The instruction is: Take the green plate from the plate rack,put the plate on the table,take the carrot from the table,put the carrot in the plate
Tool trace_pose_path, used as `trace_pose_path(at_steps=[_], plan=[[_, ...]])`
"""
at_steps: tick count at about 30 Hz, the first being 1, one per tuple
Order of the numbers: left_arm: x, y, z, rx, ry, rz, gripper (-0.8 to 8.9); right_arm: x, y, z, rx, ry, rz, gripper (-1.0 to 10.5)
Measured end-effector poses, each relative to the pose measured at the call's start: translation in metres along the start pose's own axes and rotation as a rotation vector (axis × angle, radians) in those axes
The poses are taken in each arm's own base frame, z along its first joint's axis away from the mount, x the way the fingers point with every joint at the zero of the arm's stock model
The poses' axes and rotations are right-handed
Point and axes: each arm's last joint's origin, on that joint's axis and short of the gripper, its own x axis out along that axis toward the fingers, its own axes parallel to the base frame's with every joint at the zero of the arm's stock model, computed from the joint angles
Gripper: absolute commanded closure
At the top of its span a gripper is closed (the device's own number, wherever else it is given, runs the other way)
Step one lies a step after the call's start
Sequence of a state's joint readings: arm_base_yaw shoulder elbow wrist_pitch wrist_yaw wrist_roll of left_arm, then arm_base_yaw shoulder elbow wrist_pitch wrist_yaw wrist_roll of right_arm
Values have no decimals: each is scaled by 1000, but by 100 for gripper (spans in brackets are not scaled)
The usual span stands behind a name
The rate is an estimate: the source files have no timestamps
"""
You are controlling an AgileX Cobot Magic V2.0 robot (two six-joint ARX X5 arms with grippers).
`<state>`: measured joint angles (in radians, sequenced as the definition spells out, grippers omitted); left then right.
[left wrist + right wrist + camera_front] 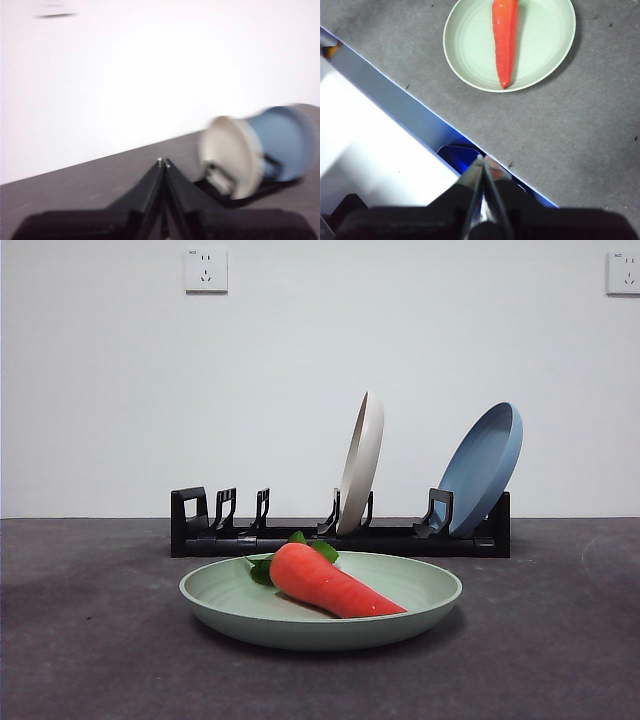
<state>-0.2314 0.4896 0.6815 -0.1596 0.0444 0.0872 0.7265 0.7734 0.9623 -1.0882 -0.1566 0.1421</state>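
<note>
The green plate [320, 615] lies flat on the table [90, 640] in front of the plate rack [340, 537]. The carrot [335, 585] lies in the plate, its leaves toward the rack. The right wrist view shows the plate [470, 45] with the carrot [504, 40] in it from high above. My right gripper [483, 159] is shut and empty, above the table's edge, well apart from the plate. My left gripper [163, 162] is shut and empty, raised, facing the rack's plates. Neither gripper shows in the front view.
A cream-white plate [361, 462] and a blue plate [482, 467] stand upright in the rack; both show blurred in the left wrist view [231, 155], [282, 145]. A white wall is behind. A white and blue surface [380, 145] lies past the table's edge.
</note>
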Motion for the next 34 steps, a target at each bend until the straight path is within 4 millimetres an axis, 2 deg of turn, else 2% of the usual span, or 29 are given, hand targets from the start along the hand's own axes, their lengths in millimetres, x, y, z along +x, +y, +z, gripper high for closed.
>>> trace_pose_path(at_steps=[6, 12, 18, 24, 34], plan=[[-25, 10, -58, 6, 18, 217, 815, 0, 0, 0, 0, 0, 0, 945], [-29, 11, -118, -24, 98, 286, 815, 0, 0, 0, 0, 0, 0, 945], [-25, 9, -162, -103, 180, 296, 815, 0, 0, 0, 0, -1, 0, 945], [-23, 8, -184, -139, 235, 296, 815, 0, 0, 0, 0, -1, 0, 945], [-26, 7, -187, -161, 231, 295, 815, 0, 0, 0, 0, -1, 0, 945]])
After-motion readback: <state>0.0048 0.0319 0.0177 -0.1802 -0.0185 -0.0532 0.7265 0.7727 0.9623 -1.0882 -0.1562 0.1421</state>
